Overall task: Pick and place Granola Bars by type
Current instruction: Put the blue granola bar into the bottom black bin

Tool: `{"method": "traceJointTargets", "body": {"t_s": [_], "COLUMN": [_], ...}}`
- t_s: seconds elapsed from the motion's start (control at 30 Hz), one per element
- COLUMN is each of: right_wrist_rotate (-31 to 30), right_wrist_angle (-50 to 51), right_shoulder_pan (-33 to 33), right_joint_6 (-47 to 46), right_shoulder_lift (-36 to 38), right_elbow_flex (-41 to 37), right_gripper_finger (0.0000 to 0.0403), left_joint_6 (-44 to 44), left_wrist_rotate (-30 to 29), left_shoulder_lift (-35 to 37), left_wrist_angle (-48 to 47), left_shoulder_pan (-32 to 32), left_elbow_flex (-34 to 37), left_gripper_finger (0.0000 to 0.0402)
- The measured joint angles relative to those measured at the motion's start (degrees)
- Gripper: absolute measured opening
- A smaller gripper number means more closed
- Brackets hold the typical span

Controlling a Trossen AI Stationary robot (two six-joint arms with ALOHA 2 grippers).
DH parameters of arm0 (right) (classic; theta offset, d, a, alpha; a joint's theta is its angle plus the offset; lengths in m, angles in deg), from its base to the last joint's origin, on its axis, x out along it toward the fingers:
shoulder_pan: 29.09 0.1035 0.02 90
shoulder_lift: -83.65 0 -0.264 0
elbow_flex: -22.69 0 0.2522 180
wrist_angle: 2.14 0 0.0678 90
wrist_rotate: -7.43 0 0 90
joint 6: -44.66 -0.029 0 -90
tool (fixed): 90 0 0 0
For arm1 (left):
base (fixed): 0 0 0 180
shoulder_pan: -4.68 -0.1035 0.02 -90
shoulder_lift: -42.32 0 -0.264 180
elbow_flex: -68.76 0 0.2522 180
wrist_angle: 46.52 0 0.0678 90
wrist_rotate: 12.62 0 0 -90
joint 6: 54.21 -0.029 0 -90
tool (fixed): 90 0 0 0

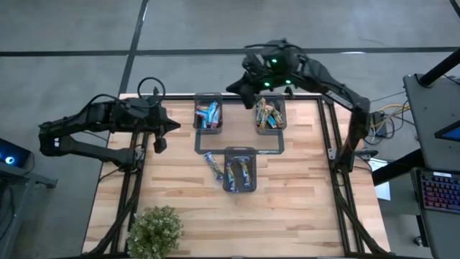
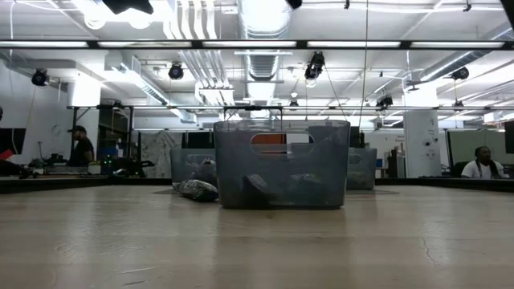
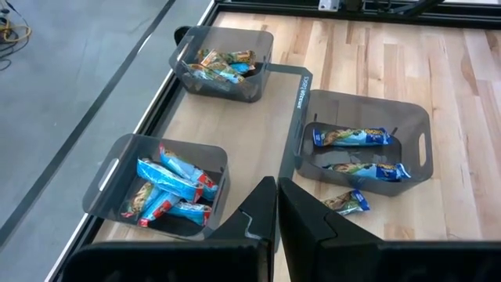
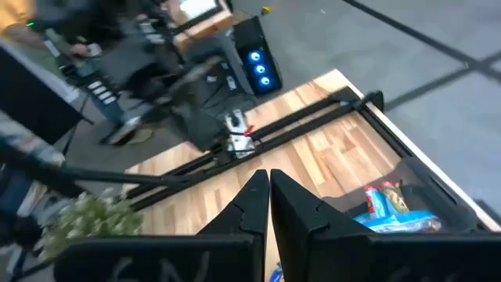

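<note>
Granola bars in light-blue wrappers lie in three dark grey trays. The far-left tray (image 1: 208, 114) (image 3: 160, 188) holds blue and red ones. Brownish ones fill the far-right tray (image 1: 271, 114) (image 3: 223, 59). The near tray (image 1: 240, 170) (image 3: 364, 145) holds two. One loose bar (image 1: 213, 164) (image 3: 347, 202) (image 2: 197, 190) lies flat on the table beside the near tray. My left gripper (image 1: 171, 126) (image 3: 278, 205) hangs shut and empty left of the far-left tray. My right gripper (image 1: 232, 88) (image 4: 268, 188) is shut and empty, high over the far edge between the two far trays.
A potted plant (image 1: 154, 230) (image 4: 86, 219) stands at the near left corner. Bare wood table (image 1: 302, 208) spreads to the near right. Black frame rails (image 1: 332, 137) run along the table's sides. People show in the room beyond the table in the low view.
</note>
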Motion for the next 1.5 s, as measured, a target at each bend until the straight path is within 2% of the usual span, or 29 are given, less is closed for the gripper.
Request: {"method": "traceJointTargets", "body": {"t_s": [0.3, 0.43, 0.6, 0.83, 1.3, 1.5], "right_wrist_rotate": [-0.4, -5.5, -6.1, -8.1, -14.3, -16.1], "right_wrist_angle": [4.9, 6.5, 6.5, 5.0, -10.4, -16.6], "right_shoulder_pan": [3.6, 6.1, 8.9, 13.2, 21.6, 23.4], "right_joint_6": [4.5, 7.0, 9.1, 8.9, 0.0, -2.8], "right_shoulder_lift": [7.2, 10.5, 14.9, 22.9, 39.5, 44.7], "right_elbow_flex": [0.0, -0.6, -3.8, -14.5, -41.2, -48.1], "right_gripper_finger": [0.0008, 0.0008, 0.0008, 0.0008, 0.0008, 0.0008], "left_joint_6": [0.0, 0.8, 1.3, 1.4, 0.3, -0.1], "left_wrist_rotate": [0.0, 0.0, 0.0, 0.1, 3.3, 3.3], "left_shoulder_lift": [0.7, 1.1, 1.3, 1.3, 0.7, 0.0], "left_wrist_angle": [0.1, 0.1, 0.8, 4.7, 15.3, 18.7], "left_shoulder_pan": [0.0, 0.0, 0.0, 0.0, 0.0, 0.0], "left_elbow_flex": [0.0, 0.0, 0.0, 0.0, 0.0, 0.0], "left_gripper_finger": [0.0000, 0.0000, 0.0000, 0.0000, 0.0002, 0.0049]}}
